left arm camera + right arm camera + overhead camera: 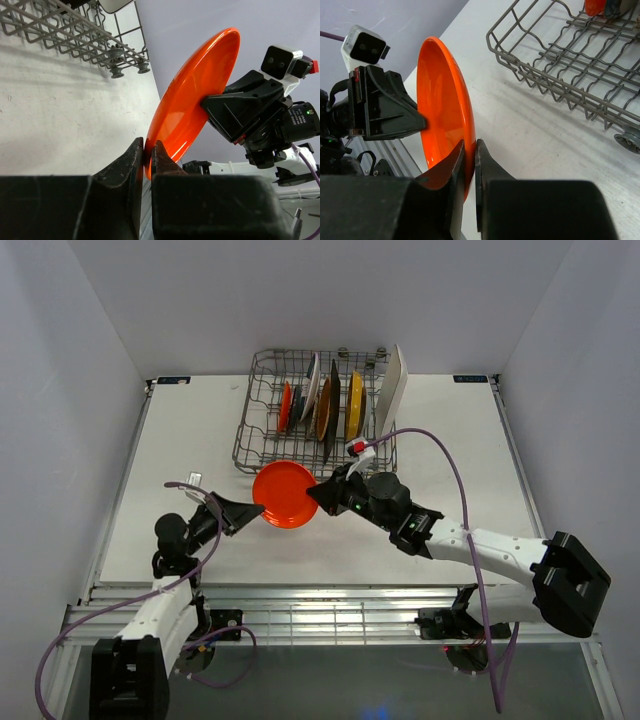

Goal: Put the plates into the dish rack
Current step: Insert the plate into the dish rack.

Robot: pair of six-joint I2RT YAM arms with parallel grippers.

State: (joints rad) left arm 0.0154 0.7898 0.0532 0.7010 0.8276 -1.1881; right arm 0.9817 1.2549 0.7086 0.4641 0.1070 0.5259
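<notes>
Pinching one orange plate [285, 494] from both sides, over the white table [180, 440], just in front of the dish rack [262, 410] and outside its near wall. At the plate's left rim, left gripper [148, 150] pressed onto the lip; at the opposite rim, right gripper [470, 150] clamped likewise, with only the thin edge caught between the fingers. Standing on edge among the tines: a smaller orange plate [285, 407], a dark square [333, 410], a wood-tone round [323, 415], a yellow plate [354, 405] — and a white rectangle [392, 388] upright at the rack's right end.
</notes>
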